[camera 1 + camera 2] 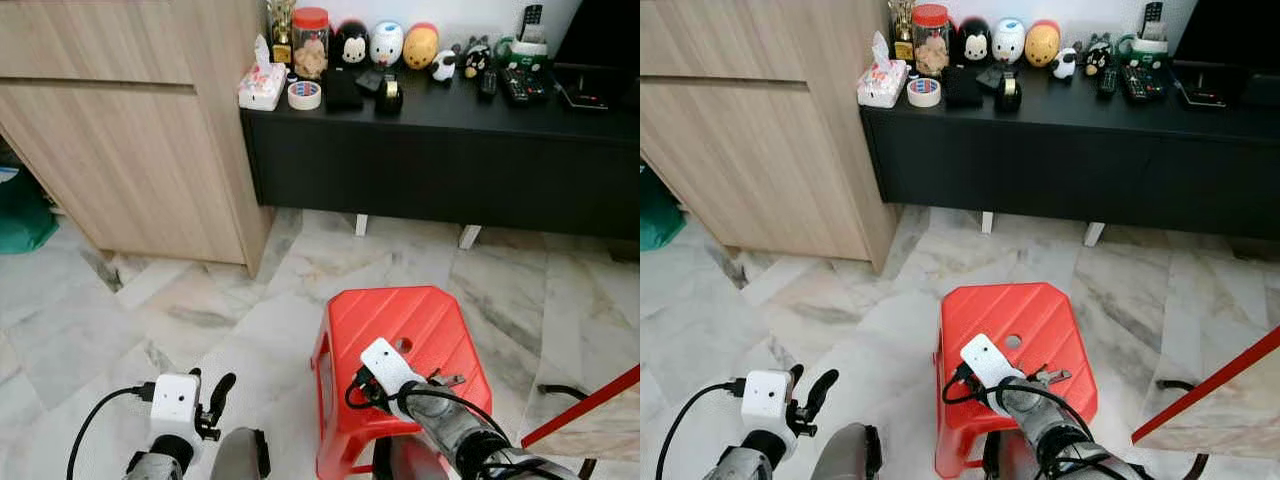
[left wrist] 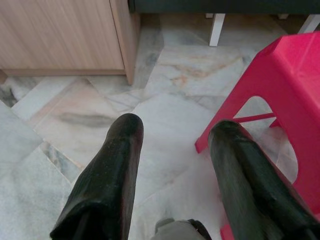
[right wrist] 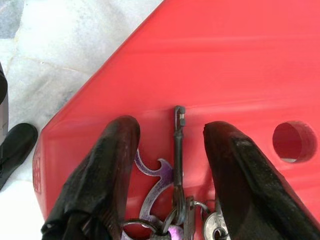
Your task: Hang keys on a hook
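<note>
While the keys (image 3: 175, 210) lie in a loose bunch on the red stool (image 1: 420, 320), the right gripper (image 3: 172, 150) hangs low over them, fingers spread to either side of the black clip. Light, hard and apt to slide or jangle, the bunch looks best pinched at the clip or ring. The left gripper (image 2: 175, 150) hangs beside the stool over the marble floor (image 1: 200, 300), fingers apart and empty.

The right arm reaches forward and down, its pincer (image 3: 170, 150) spread wide with the two black fingers (image 3: 100, 175) well apart. The left arm is held low at the robot's left, its pincer (image 2: 172, 150) likewise parted, pointing mostly forward and slightly down.
</note>
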Motion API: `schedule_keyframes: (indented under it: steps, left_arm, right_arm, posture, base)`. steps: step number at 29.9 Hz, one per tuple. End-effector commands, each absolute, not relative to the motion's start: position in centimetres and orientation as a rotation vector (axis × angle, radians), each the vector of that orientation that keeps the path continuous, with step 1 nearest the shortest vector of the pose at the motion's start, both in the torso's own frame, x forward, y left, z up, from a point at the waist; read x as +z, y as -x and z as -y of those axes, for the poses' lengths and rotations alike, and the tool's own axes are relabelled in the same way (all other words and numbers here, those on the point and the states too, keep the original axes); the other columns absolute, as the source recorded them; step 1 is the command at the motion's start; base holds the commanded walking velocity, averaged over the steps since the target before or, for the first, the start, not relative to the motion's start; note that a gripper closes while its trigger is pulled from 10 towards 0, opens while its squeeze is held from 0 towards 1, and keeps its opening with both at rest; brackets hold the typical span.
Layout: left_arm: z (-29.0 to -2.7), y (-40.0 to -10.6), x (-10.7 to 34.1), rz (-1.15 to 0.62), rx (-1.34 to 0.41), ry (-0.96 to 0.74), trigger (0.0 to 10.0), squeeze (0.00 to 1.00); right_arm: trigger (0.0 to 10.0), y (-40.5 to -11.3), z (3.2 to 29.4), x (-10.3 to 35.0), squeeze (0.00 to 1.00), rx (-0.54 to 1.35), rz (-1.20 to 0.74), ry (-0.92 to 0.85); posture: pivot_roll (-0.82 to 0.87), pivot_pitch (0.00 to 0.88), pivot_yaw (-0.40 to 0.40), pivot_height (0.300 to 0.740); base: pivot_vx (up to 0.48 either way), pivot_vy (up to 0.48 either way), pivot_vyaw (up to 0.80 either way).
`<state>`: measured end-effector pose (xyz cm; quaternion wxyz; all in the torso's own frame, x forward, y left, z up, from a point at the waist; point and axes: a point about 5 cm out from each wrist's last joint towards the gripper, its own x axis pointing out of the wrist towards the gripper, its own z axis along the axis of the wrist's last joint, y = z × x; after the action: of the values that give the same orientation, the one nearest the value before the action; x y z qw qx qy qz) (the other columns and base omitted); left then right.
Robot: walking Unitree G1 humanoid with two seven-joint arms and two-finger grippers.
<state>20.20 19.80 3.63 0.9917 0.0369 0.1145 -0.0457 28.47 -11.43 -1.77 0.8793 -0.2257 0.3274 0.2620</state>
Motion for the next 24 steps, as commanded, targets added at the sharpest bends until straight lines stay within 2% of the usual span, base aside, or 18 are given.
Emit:
schedule_keyframes:
  steps: [1,24]
  left_arm:
    - [-19.7,-19.82,3.49,-0.252,-0.093,-0.081,10.0,0.0]
    - [-19.38,-20.04,4.29,-0.246,-0.11,-0.094,10.0,0.0]
  right_arm:
    - [10.0,-28.52,11.3,-1.72,0.0,0.541,-0.675,0.468]
    - [10.0,-29.2,10.97,-1.17,0.0,0.421,-0.658,0.329]
  posture:
    - [0.17,0.175,-0.035,0.626]
    - [0.18,0.184,-0.025,0.626]
  base:
    - [0.0,0.0,0.0]
    - [0.0,0.0,0.0]
